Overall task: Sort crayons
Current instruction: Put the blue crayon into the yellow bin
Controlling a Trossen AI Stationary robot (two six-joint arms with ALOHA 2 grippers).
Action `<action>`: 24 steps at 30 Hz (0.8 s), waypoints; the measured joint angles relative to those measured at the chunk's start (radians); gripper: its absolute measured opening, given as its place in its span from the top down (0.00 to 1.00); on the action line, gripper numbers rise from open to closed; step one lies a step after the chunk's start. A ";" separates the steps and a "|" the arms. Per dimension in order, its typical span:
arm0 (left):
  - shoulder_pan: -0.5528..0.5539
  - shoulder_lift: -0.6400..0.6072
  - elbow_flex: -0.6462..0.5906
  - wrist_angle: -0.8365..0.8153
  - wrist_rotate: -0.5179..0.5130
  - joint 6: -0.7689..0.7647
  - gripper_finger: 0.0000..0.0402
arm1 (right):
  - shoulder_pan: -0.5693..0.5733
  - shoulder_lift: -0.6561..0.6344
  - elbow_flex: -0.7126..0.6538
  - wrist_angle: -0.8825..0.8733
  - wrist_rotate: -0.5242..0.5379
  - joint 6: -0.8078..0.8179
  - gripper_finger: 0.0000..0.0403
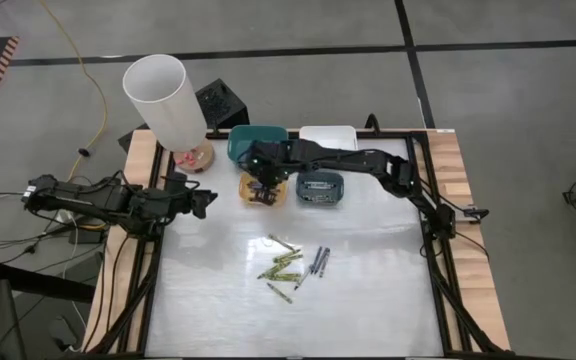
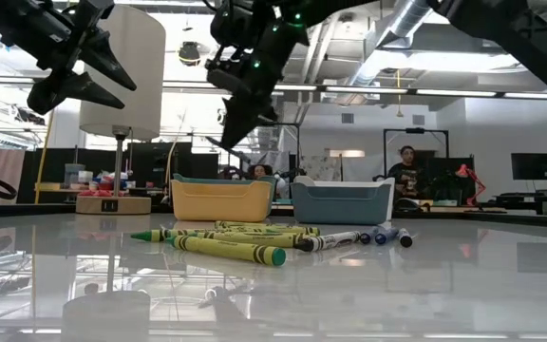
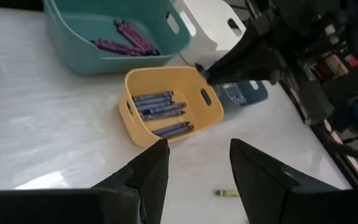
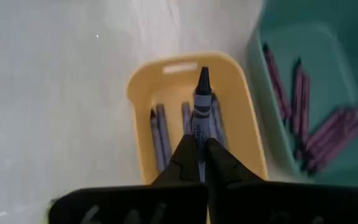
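High view: four small bins stand in a cluster at the far side of the counter (image 1: 368, 300), a teal bin (image 1: 258, 141), a white bin (image 1: 328, 137), a yellow bin (image 1: 264, 190) and a grey-blue bin (image 1: 319, 186). The right tool (image 1: 260, 186) hangs over the yellow bin, its fingers clamped together on one grey-blue crayon (image 4: 199, 115) that points down into the bin. In the right wrist view about four more grey-blue crayons (image 4: 159, 132) lie on the yellow bin's floor; the left wrist view shows roughly six there. The teal bin holds dark purple crayons (image 4: 319, 134), at least six, though overlap makes an exact count unsure.

A loose pile lies near the middle of the counter: about seven yellow-green crayons (image 1: 284, 265) and, just beside them, about three grey or blue crayons (image 1: 317, 263).

The left tool (image 1: 206, 202) waits above the counter's left edge, its fingers apart and holding nothing. One lamp with a white shade (image 1: 166, 100) stands at the far left corner.
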 joint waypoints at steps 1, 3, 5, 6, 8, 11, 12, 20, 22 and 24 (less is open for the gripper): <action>0.000 0.000 0.000 0.000 -0.009 0.000 0.60 | -0.001 0.002 0.000 0.021 0.000 -0.028 0.99; 0.000 0.000 0.000 0.000 -0.027 0.000 0.60 | 0.000 0.015 0.001 0.075 -0.002 -0.090 0.99; 0.000 0.000 0.000 0.000 -0.045 0.000 0.60 | 0.000 0.020 0.000 0.084 -0.004 -0.158 0.99; 0.000 0.000 0.000 0.000 -0.052 0.000 0.60 | 0.000 0.029 0.000 0.085 -0.004 -0.188 0.99; 0.000 0.000 0.000 0.000 -0.064 0.000 0.60 | 0.001 0.044 0.000 0.098 -0.005 -0.235 0.99; 0.000 0.000 0.000 -0.002 -0.070 0.000 0.60 | 0.000 0.064 -0.001 0.080 -0.005 -0.273 0.99; 0.000 0.000 0.000 -0.005 -0.070 0.000 0.60 | 0.000 0.070 0.000 0.086 -0.005 -0.286 0.99; 0.000 0.000 0.000 -0.018 -0.071 0.000 0.60 | -0.007 0.100 0.000 0.034 -0.008 -0.302 0.99; 0.000 0.000 0.000 -0.019 -0.071 0.000 0.60 | -0.012 0.103 -0.002 0.016 -0.011 -0.301 0.99; 0.000 0.000 0.000 -0.021 -0.072 0.000 0.60 | -0.012 0.116 0.000 0.039 -0.016 -0.294 0.99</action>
